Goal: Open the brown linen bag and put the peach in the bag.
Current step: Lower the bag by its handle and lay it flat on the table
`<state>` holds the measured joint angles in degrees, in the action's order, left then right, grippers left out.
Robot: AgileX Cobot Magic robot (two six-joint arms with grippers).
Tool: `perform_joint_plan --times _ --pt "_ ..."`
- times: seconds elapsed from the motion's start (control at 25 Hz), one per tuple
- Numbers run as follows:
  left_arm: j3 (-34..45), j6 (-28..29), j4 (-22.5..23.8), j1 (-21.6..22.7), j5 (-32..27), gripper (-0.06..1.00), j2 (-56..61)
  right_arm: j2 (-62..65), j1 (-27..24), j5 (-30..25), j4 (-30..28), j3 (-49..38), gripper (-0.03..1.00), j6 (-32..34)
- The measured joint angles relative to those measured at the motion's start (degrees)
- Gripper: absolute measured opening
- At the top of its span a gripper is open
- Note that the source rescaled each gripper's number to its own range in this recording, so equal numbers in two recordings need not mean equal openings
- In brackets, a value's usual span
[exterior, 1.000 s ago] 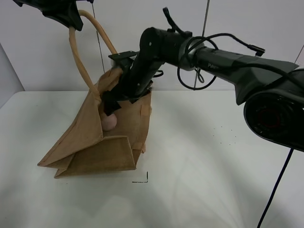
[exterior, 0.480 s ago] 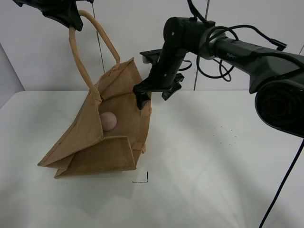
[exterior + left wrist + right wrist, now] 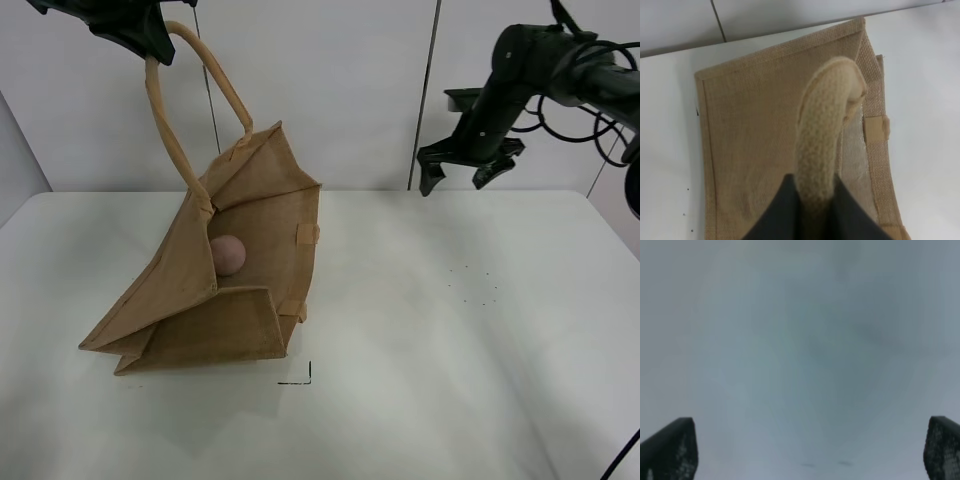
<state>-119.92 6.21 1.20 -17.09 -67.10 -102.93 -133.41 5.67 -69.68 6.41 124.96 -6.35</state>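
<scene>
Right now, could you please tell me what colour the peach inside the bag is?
The peach is dusty pink, best seen in the exterior high view.

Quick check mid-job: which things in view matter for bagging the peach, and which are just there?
In the job: brown linen bag; peach, inside it; left gripper, shut on its handle; right gripper, open.
Just there: black corner mark on the table.
</scene>
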Motion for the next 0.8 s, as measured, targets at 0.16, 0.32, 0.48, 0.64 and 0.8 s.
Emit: perform_joint_plan --times 0.16,0.32,0.48,0.64,0.8 --pt "0.0 0.0 0.0 0.0 0.0 0.0 0.0 0.0 -5.23 0.0 -0.11 0.0 1.0 0.0" --pt "0.0 0.0 0.0 0.0 0.0 0.0 0.0 0.52 -6.3 -0.07 0.18 0.0 1.0 0.04" --pt "0.0 0.0 0.0 0.0 0.0 0.0 0.0 3.36 -6.3 -0.01 0.76 -0.95 1.0 0.04" --pt "0.0 0.0 0.0 0.0 0.0 0.0 0.0 10.95 -6.3 0.06 0.76 -9.29 1.0 0.04" --pt "0.0 0.0 0.0 0.0 0.0 0.0 0.0 21.78 -6.3 0.1 0.76 -23.55 1.0 0.04"
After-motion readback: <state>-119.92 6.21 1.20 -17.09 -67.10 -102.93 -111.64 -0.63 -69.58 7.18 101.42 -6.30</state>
